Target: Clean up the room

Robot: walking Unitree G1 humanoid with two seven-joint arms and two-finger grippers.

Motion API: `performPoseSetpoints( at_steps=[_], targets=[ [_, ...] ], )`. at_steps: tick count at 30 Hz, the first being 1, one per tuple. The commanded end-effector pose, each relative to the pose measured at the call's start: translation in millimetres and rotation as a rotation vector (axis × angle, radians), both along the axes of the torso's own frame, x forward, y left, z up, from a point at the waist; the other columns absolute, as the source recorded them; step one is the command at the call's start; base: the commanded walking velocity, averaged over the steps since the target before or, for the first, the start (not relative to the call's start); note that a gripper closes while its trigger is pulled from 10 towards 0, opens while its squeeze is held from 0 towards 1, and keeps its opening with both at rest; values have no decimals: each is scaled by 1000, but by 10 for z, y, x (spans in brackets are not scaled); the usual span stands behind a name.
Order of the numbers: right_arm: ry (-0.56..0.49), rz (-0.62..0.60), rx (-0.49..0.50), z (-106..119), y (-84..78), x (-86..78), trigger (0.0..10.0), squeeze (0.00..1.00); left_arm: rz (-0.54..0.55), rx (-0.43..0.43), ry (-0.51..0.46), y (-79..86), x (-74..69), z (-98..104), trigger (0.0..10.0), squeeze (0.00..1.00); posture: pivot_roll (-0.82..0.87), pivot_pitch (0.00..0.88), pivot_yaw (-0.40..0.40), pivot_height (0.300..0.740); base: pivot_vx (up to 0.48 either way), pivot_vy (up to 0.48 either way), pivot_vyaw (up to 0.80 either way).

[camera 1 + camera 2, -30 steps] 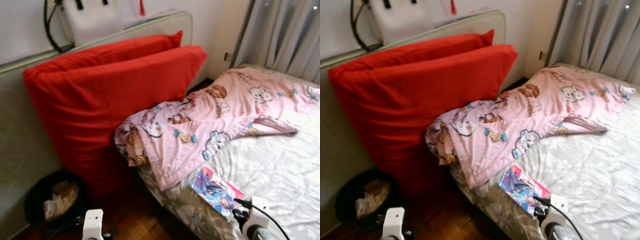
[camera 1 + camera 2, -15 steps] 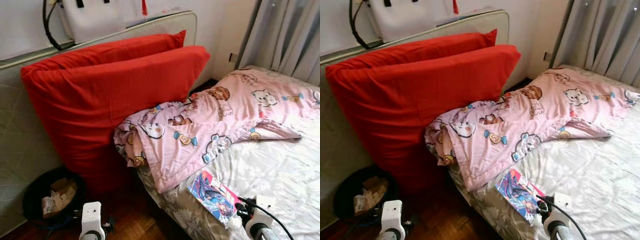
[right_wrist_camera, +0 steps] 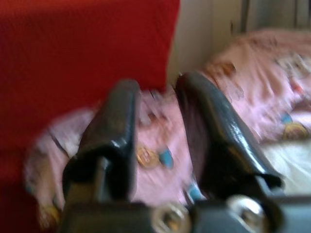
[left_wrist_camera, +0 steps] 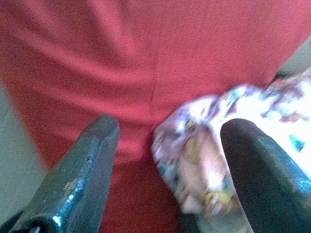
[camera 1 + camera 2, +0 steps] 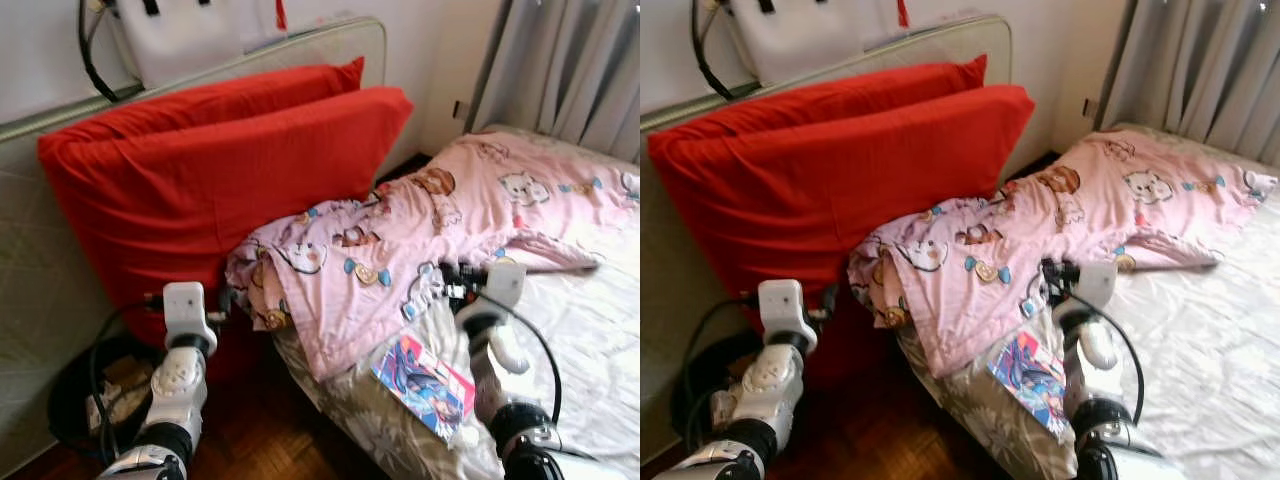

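The crumpled pink cartoon-print blanket [image 5: 400,255] lay across the near-left corner of the bed [image 5: 570,340], touching the big red cushion [image 5: 200,190]. The left gripper [image 4: 167,160] was spread wide near its bunched left end; the right gripper [image 3: 155,131] hung narrowly parted, empty, by its near edge. Tugging the blanket might sweep the colourful comic book [image 5: 425,378] off the bed.

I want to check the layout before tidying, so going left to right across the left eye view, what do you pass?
Black bin → left gripper → pink blanket → right gripper → grey curtain. The red cushions and the magazine overlap these, so they are left out.
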State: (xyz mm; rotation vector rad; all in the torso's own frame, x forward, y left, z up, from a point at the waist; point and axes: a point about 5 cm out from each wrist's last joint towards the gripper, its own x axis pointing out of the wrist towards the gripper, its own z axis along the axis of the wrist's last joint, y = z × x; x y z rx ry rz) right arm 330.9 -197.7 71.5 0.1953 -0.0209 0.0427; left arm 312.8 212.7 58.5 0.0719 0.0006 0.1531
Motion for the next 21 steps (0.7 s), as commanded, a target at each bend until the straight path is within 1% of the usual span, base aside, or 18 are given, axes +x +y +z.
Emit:
performPoseSetpoints(
  at_steps=[1, 4, 6, 8, 9, 12, 14, 15, 16, 17, 21],
  targets=[
    [66, 10, 12, -190, 3, -123, 10000, 0, 8, 25, 43, 31, -95, -115, 10000, 0, -112, 0, 41, 740, 0, 0, 0],
    [57, 39, -38, -193, 27, -146, 10000, 0, 3, 28, 18, 10, -106, -103, 10000, 0, -117, 0, 36, 740, 0, 0, 0],
    [38, 21, -50, -223, -13, -226, 10000, 0, 12, 16, 1, 9, -155, -118, 10000, 0, -113, 0, 31, 740, 0, 0, 0],
    [26, 18, -60, -225, -22, -254, 10000, 0, 10, 12, -6, 12, -168, -117, 10000, 0, -114, 0, 32, 740, 0, 0, 0],
    [19, 25, -73, -249, -17, -299, 10000, 0, 6, 9, -8, 10, -200, -136, 10000, 0, -119, 0, 34, 740, 0, 0, 0],
    [2, 30, -84, -255, -6, -345, 10000, 0, -9, 6, -7, -1, -238, -158, 10000, 0, -122, 0, 37, 740, 0, 0, 0],
    [-4, 30, -81, -277, -1, -389, 10000, 0, -21, 6, 3, -15, -286, -201, 10000, 0, -121, 0, 38, 740, 0, 0, 0],
    [-10, 32, -92, -292, -1, -436, 10000, 0, -41, 16, 13, -36, -346, -246, 10000, 0, -119, 0, 38, 740, 0, 0, 0],
    [-12, 31, -94, -293, -3, -447, 10000, 0, -48, 19, 14, -42, -362, -256, 10000, 0, -119, 0, 38, 740, 0, 0, 0],
    [-10, 24, -96, -306, -18, -481, 10000, 0, -50, 17, 10, -51, -411, -275, 10000, 0, -112, 0, 33, 740, 0, 0, 0],
    [-6, 2, -106, -325, -78, -542, 10000, 0, -66, 34, -1, -52, -500, -284, 10000, 0, -95, 0, 24, 740, 0, 0, 0]
  ],
)
